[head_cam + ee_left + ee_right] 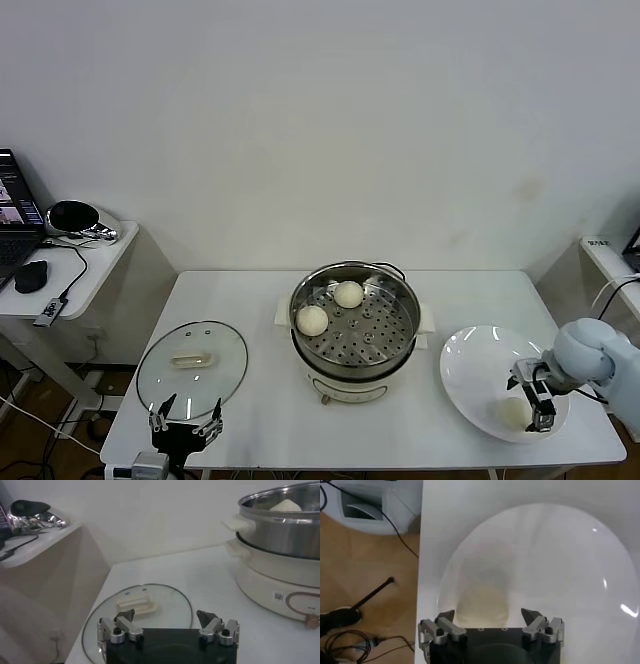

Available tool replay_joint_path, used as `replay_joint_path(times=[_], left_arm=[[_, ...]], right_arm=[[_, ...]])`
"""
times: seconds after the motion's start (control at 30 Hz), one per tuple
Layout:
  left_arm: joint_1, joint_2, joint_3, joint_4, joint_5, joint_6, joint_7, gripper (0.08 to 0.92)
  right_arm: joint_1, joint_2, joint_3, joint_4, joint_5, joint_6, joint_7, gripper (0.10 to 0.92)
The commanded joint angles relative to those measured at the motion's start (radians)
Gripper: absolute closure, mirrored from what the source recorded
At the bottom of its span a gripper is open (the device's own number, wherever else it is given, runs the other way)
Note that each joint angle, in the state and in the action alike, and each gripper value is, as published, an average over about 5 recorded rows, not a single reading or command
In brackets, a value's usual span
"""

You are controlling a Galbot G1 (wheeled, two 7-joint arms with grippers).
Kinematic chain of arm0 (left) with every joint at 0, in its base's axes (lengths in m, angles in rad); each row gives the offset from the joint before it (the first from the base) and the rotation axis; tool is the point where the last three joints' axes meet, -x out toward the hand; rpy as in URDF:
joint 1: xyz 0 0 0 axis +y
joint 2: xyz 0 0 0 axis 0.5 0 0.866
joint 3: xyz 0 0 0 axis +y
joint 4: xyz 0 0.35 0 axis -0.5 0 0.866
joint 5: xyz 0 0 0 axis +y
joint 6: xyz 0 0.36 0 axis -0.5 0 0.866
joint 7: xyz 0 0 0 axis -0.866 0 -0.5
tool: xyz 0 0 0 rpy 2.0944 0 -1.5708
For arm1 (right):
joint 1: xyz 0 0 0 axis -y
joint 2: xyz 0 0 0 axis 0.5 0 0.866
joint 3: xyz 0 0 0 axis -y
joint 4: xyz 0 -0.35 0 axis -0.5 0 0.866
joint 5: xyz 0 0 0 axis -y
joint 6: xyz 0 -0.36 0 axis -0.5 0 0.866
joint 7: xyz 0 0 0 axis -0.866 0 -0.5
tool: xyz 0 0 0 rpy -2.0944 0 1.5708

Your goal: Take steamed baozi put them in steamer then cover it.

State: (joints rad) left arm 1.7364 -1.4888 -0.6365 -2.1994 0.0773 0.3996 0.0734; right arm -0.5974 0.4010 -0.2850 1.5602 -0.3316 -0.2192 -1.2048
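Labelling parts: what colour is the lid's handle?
Cream-white handle on the lid; head view.

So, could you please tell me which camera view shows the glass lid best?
The head view: the whole glass lid lies flat left of the steamer, handle visible. The left wrist view shows it partly, behind the left tool. The right wrist view shows none of it.

- Two buns (348, 294) sit in the open steamer (355, 330).
- The glass lid (192, 366) lies flat on the table (270, 420), left gripper (185, 424) spread at its near edge.
- Right gripper (537, 397) straddles a bun (516, 411) on the white plate (480, 370).
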Motion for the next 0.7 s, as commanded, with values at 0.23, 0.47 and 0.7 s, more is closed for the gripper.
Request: replay_joint_path(times=[0.23,0.47,0.7], left_arm=[[-0.003,-0.001,0.003,0.016,0.001,-0.002,-0.001,0.177],[-0.005,-0.003,0.005,0.016,0.001,-0.001,-0.001,0.177],[-0.005,-0.002,0.006,0.018,0.000,-0.002,-0.001,0.177]], right_arm=[[-0.012,0.018,0.003,-0.040,-0.018,0.001,0.005,0.203],[-0.011,0.024,0.002,-0.042,-0.008,-0.005,0.015,0.239],[-0.012,0.019,0.007,-0.039,0.006,-0.008,0.014,0.392]])
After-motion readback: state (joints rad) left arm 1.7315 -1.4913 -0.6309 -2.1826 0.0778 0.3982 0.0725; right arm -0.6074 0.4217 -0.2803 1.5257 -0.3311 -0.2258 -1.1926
